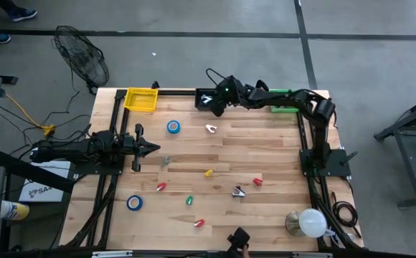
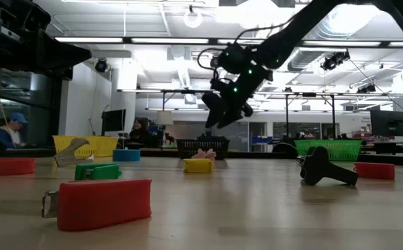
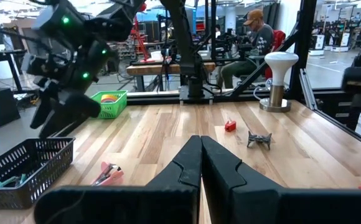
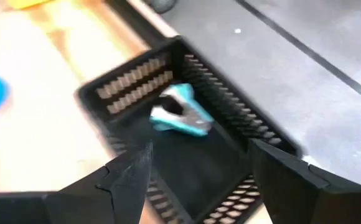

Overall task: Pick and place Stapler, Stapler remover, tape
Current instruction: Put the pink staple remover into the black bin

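My right gripper [image 4: 199,177] hangs open and empty above the black basket [image 1: 206,99] at the table's far edge. A light-blue stapler remover [image 4: 179,115] lies on the basket's floor [image 4: 230,134]. My left gripper [image 1: 150,148] is shut and empty, high over the table's left part. A blue tape roll [image 1: 173,127] lies flat near the black basket, and another [image 1: 135,203] lies near the left front. A pink-white stapler remover [image 1: 211,129] and a grey one [image 1: 238,191] lie on the table. Small red [image 2: 97,203], green [image 2: 97,170] and yellow [image 2: 198,165] staplers are scattered over the middle.
A yellow basket [image 1: 141,99] stands left of the black one and a green basket [image 1: 283,100] right of it, all along the far edge. A white lamp-like object [image 1: 308,222] stands at the near right corner. People sit in the room beyond the table.
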`<state>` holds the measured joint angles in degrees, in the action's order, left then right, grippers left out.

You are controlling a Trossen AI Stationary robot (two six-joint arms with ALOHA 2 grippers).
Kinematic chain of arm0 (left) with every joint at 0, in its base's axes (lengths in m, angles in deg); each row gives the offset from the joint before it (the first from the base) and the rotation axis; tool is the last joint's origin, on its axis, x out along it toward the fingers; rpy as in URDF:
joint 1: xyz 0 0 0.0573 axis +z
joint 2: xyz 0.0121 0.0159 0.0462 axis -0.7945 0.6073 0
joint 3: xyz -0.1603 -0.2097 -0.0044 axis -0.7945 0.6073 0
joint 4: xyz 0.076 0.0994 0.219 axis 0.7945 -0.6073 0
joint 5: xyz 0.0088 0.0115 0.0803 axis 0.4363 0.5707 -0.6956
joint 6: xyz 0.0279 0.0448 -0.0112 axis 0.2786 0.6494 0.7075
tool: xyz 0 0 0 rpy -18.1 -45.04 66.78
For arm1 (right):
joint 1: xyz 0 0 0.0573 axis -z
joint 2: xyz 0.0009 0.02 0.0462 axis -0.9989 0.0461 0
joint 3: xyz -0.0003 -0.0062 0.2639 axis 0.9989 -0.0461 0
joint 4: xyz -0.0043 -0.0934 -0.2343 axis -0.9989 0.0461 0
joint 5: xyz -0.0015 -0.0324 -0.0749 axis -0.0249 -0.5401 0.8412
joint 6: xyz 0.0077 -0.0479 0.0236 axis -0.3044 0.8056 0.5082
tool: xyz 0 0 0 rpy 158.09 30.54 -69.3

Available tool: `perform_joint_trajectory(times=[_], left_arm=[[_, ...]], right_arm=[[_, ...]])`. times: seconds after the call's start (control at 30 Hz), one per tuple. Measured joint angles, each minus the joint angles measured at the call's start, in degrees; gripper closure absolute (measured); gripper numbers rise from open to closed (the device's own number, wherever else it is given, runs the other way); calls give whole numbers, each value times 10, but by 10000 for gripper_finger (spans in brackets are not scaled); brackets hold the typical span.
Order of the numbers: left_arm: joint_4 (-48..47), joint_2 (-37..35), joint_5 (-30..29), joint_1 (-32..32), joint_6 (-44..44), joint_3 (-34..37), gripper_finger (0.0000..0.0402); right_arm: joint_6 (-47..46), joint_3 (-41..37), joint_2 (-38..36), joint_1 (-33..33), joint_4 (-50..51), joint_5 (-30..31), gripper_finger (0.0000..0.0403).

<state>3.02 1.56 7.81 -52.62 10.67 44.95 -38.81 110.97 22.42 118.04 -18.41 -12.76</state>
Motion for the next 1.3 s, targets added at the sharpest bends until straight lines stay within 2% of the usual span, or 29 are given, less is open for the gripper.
perform_joint_trajectory(times=[0.27, 0.57, 0.8, 1.3], left_arm=[[0, 0, 0, 0, 0, 0, 400], [0, 0, 0, 0, 0, 0, 400], [-2, 0, 0, 0, 0, 0, 400], [-10, 0, 1, 0, 0, 0, 400]], right_arm=[[-1, 0, -7, -63, 29, -1, 148], [-65, 0, 4, -125, 45, 55, 148], [-137, 0, 34, -144, 43, 139, 148], [-166, 0, 48, -148, 41, 117, 148]])
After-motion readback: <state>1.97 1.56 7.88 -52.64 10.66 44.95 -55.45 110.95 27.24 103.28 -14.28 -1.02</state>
